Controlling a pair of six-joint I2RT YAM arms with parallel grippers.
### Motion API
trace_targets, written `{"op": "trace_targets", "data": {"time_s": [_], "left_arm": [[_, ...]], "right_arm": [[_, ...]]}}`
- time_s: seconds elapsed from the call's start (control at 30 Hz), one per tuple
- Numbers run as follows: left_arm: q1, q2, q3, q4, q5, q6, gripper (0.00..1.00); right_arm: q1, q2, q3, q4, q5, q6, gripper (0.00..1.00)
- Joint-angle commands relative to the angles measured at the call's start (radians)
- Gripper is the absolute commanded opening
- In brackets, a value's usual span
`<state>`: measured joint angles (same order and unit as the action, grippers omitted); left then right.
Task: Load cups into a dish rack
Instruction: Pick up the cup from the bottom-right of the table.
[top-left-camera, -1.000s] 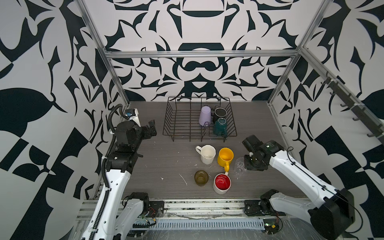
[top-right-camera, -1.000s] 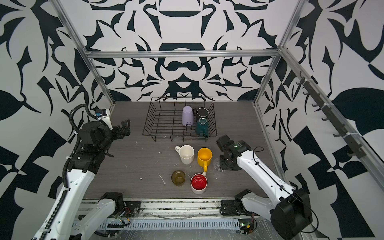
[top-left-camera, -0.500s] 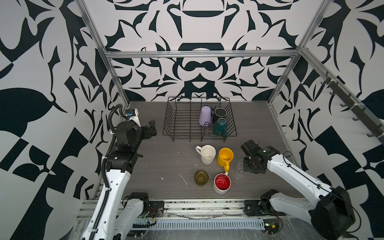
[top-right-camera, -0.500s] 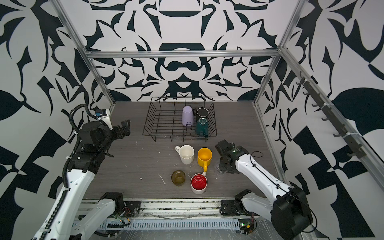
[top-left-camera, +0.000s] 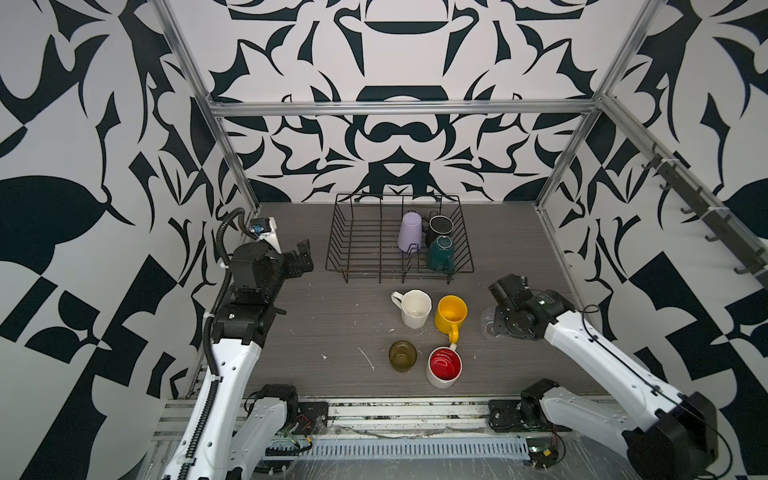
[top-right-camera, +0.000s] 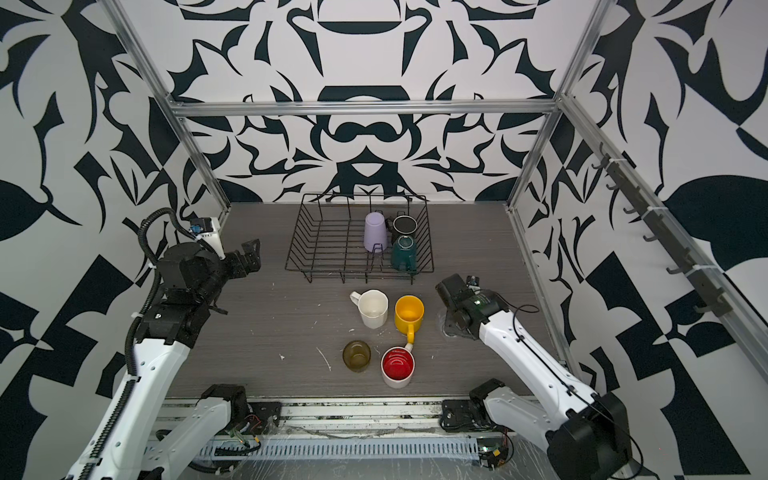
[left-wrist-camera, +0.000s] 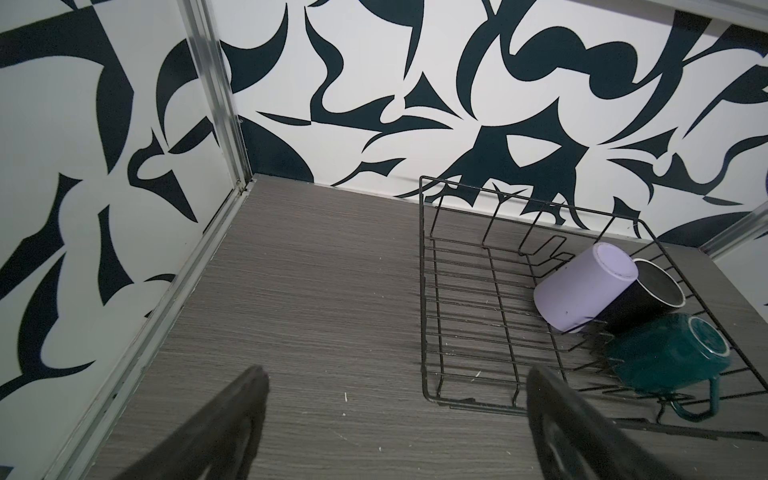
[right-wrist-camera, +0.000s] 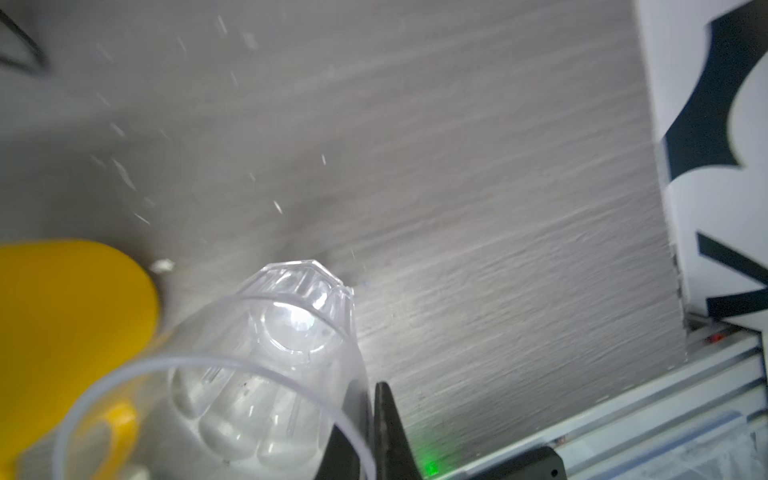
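Left to right, the left hand (top-left-camera: 304, 258) hangs spread and empty above the counter (top-left-camera: 332, 332), just beside the dish rack (top-left-camera: 338, 237). Three cups sit at the rack's right end: a lilac tumbler (top-left-camera: 410, 230), a black mug (top-left-camera: 440, 225) and a dark-green mug (top-left-camera: 440, 253). In front of the rack, a white faceted mug (top-left-camera: 415, 308), a yellow mug (top-left-camera: 451, 312), an olive-brown glass (top-left-camera: 402, 355) and a red-lined white mug (top-left-camera: 444, 368) stand upright on the counter. Farthest right, the right hand (right-wrist-camera: 368, 432) pinches the wall of the clear glass (right-wrist-camera: 270, 353) at its rim, one finger inside and one outside. Whether the glass has left the counter cannot be told.

That thin pinch on smooth, clear material looks like the weak point. The glass could pivot or slip free on the way to the rack. The yellow mug stands just beside it, so a sideways swing might clip it. The rack's upright prongs could also catch the rim on lowering.

No brand, label or writing can be read.
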<state>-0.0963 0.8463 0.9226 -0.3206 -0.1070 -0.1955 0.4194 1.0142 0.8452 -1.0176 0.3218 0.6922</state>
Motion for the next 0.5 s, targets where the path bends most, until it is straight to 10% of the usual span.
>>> {"op": "trace_targets", "data": {"time_s": [0.0, 0.47], "left_arm": [[0.003, -0.010, 0.009, -0.006, 0.025, -0.018, 0.99], [0.003, -0.024, -0.084, 0.267, 0.388, -0.124, 0.99]], "right_arm": [[-0.034, -0.063, 0.133, -0.024, 0.062, -0.050, 0.00], [-0.048, 0.093, 0.459, 0.308, -0.390, -0.116, 0.00]]}}
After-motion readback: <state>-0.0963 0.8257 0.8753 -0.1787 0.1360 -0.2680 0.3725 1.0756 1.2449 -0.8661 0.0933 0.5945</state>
